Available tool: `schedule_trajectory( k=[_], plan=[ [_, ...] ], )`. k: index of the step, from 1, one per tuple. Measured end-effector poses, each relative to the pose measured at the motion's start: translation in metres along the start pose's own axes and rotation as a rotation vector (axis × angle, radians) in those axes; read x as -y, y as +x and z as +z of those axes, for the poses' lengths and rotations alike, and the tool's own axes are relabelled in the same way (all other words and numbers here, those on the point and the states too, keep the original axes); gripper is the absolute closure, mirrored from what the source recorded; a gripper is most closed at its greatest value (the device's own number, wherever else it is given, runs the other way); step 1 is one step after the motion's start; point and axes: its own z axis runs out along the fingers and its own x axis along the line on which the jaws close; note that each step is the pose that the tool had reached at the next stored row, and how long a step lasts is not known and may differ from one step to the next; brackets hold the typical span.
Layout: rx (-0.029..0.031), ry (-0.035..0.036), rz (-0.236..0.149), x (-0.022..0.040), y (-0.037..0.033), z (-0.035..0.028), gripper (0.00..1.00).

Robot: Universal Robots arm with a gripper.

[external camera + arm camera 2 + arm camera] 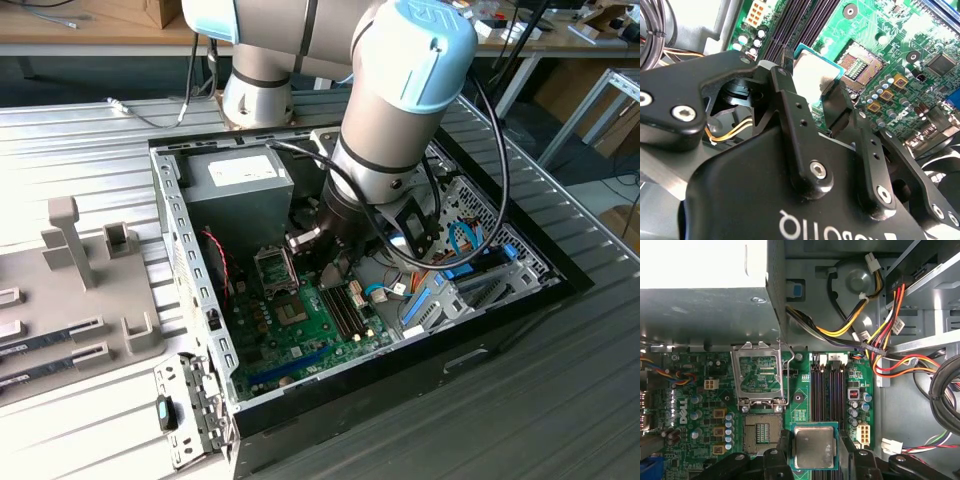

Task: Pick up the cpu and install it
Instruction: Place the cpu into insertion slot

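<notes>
The cpu (814,446) held in the gripper (814,449) above the board

The gripper's two black fingers (846,450) were closed part-way, pressing on opposite edges of the cpu, and the chip's silver-grey top faced the camera in the first wrist view. The cpu hung above the green motherboard (300,330), not seated. It sat just beside the socket (761,432), over the near ends of the dark memory slots (827,390). The socket lay open with its contact field bare, and its metal load frame (760,372) was swung up toward the grey power supply (705,300). In the second wrist view the chip's blue-green border showed between the fingers, with the open socket beyond it. In the exterior view the arm (400,100) reached down into the opened computer case (170,230), whose side panel was off. A grey fixture tray (80,290) lay on the table at the exterior view's left, well apart from the case
</notes>
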Motion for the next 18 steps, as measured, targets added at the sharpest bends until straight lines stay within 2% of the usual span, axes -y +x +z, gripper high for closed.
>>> schedule_trajectory(
  k=[5, 7, 18],
  plan=[
    [0.0, 0.0, 0.0, 0.0001, 0.0008, 0.0005, 0.53],
    [0.0, 0.0, 0.0, 0.0001, 0.0043, 0.0031, 0.53],
    [0.0, 0.0, 0.0, 0.0003, 0.0044, 0.0053, 0.53]
  ],
)
